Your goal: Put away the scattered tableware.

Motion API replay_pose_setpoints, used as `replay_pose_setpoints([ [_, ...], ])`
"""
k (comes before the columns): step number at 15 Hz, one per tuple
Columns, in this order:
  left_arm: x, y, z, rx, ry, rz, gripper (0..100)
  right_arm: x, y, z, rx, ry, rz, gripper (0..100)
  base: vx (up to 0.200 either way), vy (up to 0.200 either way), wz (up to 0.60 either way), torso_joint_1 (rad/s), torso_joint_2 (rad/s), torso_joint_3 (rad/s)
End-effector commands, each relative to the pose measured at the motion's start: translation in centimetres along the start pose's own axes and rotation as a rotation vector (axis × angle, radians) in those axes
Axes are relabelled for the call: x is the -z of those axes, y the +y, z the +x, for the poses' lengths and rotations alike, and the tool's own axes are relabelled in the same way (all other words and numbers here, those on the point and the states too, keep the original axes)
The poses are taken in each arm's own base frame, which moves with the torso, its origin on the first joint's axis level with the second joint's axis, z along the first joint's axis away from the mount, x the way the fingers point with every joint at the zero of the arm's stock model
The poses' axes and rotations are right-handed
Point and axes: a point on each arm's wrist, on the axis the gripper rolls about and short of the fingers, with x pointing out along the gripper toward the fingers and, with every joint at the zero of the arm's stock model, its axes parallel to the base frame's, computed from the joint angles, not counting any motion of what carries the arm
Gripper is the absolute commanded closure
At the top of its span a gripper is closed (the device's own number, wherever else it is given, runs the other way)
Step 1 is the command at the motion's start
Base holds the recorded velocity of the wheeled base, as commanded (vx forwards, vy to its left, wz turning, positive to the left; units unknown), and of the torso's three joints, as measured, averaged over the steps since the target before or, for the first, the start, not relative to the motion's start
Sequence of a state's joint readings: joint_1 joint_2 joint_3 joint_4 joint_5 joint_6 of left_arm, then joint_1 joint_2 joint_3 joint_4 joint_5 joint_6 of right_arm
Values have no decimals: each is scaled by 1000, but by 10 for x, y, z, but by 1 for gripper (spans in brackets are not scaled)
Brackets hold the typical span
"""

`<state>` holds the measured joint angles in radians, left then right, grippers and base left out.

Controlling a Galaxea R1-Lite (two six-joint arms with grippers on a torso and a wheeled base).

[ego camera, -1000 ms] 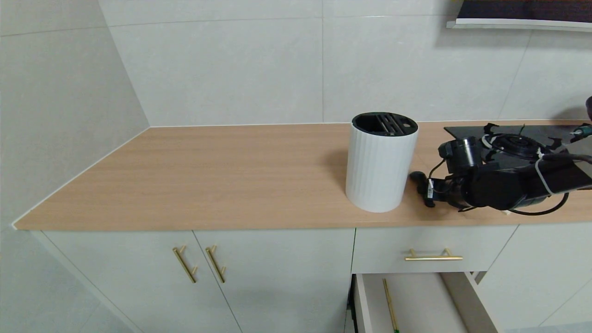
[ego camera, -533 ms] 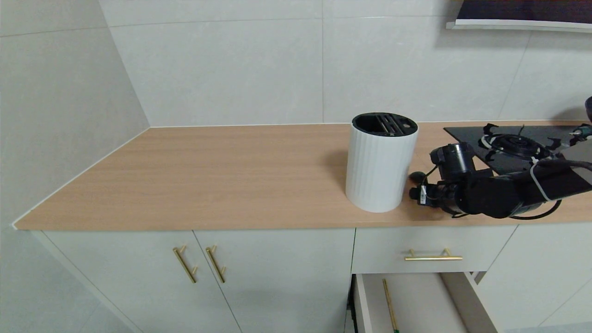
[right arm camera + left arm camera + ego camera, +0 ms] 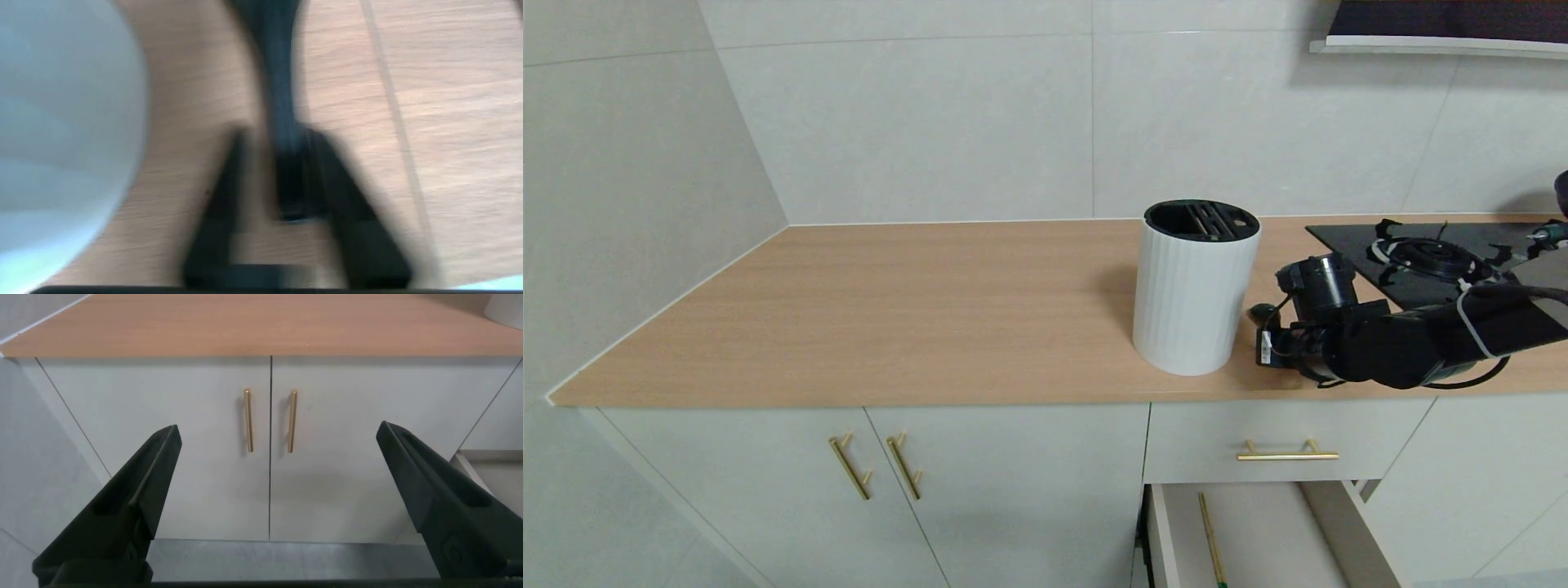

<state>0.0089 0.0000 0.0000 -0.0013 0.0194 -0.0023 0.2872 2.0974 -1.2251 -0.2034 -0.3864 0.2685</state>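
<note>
A white pot (image 3: 1194,294) with ribs down its side and a black top with slots stands on the table (image 3: 915,310). That top is made to hold tableware upright, so I think the loose things go in there.

Just beside the pot, on its right, a dark spoon (image 3: 1262,311) lies low on the table. It is long and thin, with a small round end that points toward the back wall. It looks smooth and light. I call it a spoon, but the round end is too small for me to be sure.

The right gripper (image 3: 278,147) is down at the table, at the handle end of the spoon. It sits low and flat, which is how you come at a thin thing lying down. I cannot tell if its jaws are clenched on the handle or just close to it, since that part is a blur.

The left gripper (image 3: 278,434) hangs in front of the cupboard doors (image 3: 270,457), below the table edge, well apart from the spoon. Its jaws are spread wide and hold nothing. It seems to be waiting out of the way.

Under the table a drawer (image 3: 1156,531) is pulled out. A thin gold stick (image 3: 1210,539) lies in it. A stove (image 3: 1429,257) sits on the table behind the right arm.
</note>
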Motion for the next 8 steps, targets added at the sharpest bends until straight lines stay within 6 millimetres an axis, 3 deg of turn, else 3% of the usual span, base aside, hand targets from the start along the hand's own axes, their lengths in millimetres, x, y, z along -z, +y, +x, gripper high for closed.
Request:
replay_pose_setpoints([
  [1, 0, 0, 0, -1, 0, -1, 0, 3, 1, 3, 3, 9, -3, 100, 0, 0, 0, 0, 0, 0],
  [8, 0, 0, 0, -1, 0, -1, 0, -7, -4, -7, -1, -22, 16, 100, 0, 0, 0, 0, 0, 0],
])
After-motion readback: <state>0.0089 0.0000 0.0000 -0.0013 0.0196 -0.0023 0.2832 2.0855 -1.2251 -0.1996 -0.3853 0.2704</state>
